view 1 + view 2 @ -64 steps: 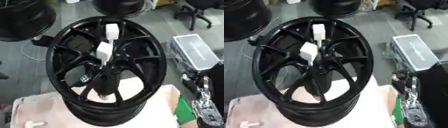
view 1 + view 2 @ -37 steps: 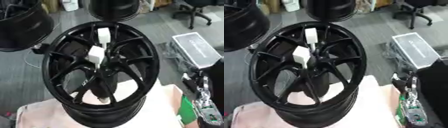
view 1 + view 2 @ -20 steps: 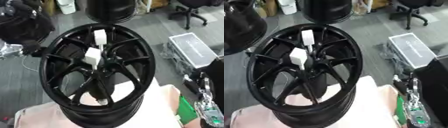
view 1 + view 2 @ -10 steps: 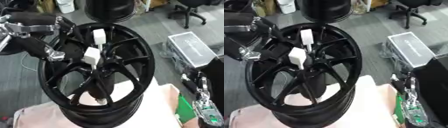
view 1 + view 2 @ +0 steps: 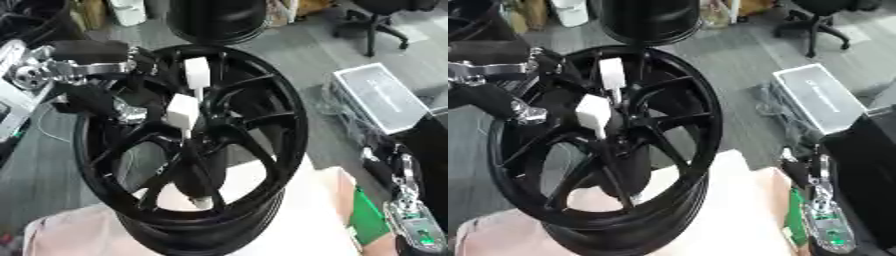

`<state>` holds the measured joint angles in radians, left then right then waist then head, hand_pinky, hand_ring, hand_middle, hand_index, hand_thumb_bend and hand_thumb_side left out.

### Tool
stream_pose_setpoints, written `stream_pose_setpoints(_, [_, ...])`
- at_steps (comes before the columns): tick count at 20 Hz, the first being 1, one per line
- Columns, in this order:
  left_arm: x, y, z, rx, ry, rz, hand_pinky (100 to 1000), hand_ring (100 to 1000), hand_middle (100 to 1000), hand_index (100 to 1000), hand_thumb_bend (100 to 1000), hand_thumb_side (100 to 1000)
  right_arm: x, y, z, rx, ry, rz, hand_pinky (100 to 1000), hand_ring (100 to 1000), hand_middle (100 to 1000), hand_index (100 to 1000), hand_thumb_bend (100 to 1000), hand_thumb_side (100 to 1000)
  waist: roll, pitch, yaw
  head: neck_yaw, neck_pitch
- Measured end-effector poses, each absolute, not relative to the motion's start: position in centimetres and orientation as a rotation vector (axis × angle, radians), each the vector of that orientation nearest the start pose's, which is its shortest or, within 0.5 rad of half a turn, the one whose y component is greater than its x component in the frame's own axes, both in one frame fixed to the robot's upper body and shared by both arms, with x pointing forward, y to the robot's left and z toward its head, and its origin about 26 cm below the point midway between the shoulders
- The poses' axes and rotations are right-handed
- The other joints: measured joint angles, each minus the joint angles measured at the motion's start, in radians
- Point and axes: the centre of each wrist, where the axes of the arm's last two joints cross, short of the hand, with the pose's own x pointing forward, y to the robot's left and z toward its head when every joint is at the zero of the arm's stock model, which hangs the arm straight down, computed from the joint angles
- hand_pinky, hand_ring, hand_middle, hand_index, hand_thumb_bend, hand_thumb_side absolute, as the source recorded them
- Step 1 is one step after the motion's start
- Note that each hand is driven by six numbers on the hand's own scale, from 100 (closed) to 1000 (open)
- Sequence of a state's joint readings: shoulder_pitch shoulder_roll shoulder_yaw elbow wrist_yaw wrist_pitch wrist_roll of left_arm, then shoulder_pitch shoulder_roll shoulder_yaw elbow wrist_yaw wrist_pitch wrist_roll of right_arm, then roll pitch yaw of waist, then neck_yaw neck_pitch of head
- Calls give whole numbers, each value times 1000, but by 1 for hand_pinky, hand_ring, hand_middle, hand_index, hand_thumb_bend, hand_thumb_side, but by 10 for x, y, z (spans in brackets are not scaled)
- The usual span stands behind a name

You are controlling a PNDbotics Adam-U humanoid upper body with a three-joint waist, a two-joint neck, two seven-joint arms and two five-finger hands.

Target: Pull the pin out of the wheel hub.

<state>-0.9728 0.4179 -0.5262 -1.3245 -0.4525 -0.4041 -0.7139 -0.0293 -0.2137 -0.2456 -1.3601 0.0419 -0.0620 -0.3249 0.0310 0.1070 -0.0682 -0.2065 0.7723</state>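
Centrally, two white pins stand in the middle of the black wheel hub (image 5: 262,165), which rests on a pale-covered bench (image 5: 297,225). Left hand (image 5: 105,97) reaches over the rim, fingers open, near the pins; contact cannot be told. Right hand (image 5: 409,210) idles at lower right, fingers relaxed.

Black spoked wheel hub (image 5: 236,135) lies tilted; two white pins stand at its centre
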Motion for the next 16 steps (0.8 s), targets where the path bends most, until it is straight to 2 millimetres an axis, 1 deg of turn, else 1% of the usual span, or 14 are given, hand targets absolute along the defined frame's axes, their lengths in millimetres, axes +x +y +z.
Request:
stream_pose_setpoints(3, [426,136,225,-292,2093,2766,557,451,799,885,233,741,266,-367,-36,-633,-1458,-253,467,530,756,811,100,224,-2,0,-2,2,0])
stream_pose_setpoints(10, [426,129,217,-257,2101,2759,556,446,788,885,203,724,267,-364,-37,-620,-1461,-251,468,531,756,811,100,229,-3,2,-8,6,0])
stream_pose_setpoints(13, [426,126,215,-236,2108,2758,553,435,758,870,179,694,268,-363,-36,-616,-1462,-247,468,531,756,811,100,226,-3,2,-12,9,0])
stream_pose_setpoints(14, [425,125,215,-228,2109,2760,549,427,742,859,166,663,268,-363,-36,-615,-1462,-246,468,531,756,811,100,227,-3,2,-12,10,0])
stream_pose_setpoints(16, [425,123,213,-211,2107,2766,543,416,722,849,159,632,268,-363,-36,-614,-1464,-245,469,531,757,812,100,228,-3,2,-13,12,0])
